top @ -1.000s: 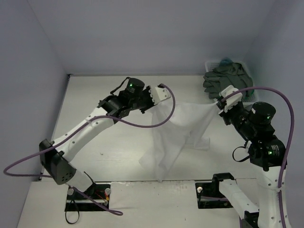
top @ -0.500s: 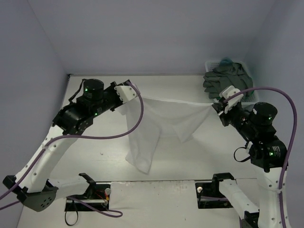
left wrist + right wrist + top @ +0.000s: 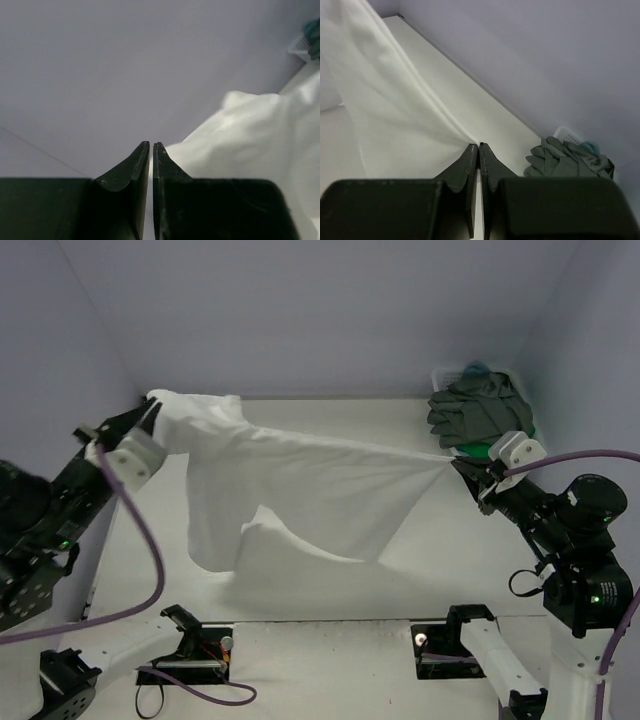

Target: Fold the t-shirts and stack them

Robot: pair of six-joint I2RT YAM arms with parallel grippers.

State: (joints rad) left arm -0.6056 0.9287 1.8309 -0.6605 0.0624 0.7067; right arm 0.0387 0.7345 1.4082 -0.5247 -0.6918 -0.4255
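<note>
A white t-shirt [image 3: 300, 480] hangs stretched in the air between my two grippers, its lower part sagging toward the table. My left gripper [image 3: 148, 420] is at the far left by the wall, shut on one end of the shirt, which bunches over its tips. In the left wrist view the jaws [image 3: 151, 145] are pressed together with white cloth [image 3: 250, 130] just to their right. My right gripper [image 3: 457, 463] is shut on the other end; the cloth [image 3: 395, 100] fans out from its tips [image 3: 479, 145]. A dark grey t-shirt [image 3: 478, 405] lies over the basket, with green [image 3: 475, 448] and teal [image 3: 476, 368] cloth showing beside it.
The white lattice basket [image 3: 445, 373] stands at the back right corner, also seen in the right wrist view [image 3: 565, 132] behind the grey shirt [image 3: 565, 160]. Walls close the left, back and right sides. Arm bases and cables sit along the near edge.
My left arm has swung far to the left and upward with its end of the white shirt, spreading the shirt wide and taut. The right gripper has shifted slightly right, still gripping.
</note>
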